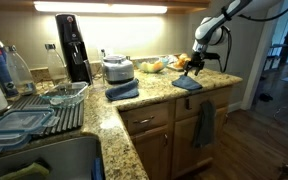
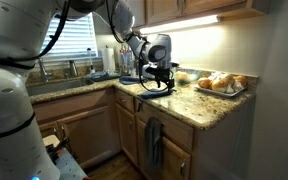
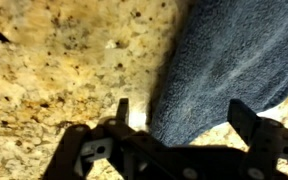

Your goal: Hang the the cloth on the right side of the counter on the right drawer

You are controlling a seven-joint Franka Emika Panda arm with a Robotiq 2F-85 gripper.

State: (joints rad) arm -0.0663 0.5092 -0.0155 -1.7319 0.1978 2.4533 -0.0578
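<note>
Cloth (image 1: 187, 84) is found lying on the counter (image 1: 154, 95) near its right end, so the hanging is judged not yet begun. It is not grasped, and the right drawer (image 1: 184, 110) below is not yet draped with it, though a grey-teal towel (image 1: 204, 125) is seen hung close by. The gripper (image 3: 184, 118) is held spread open and empty just above the cloth. In the wrist view its fingers (image 3: 122, 112) are set astride the fabric's near edge. A grasp, a lift and the carry to the drawer are left.
</note>
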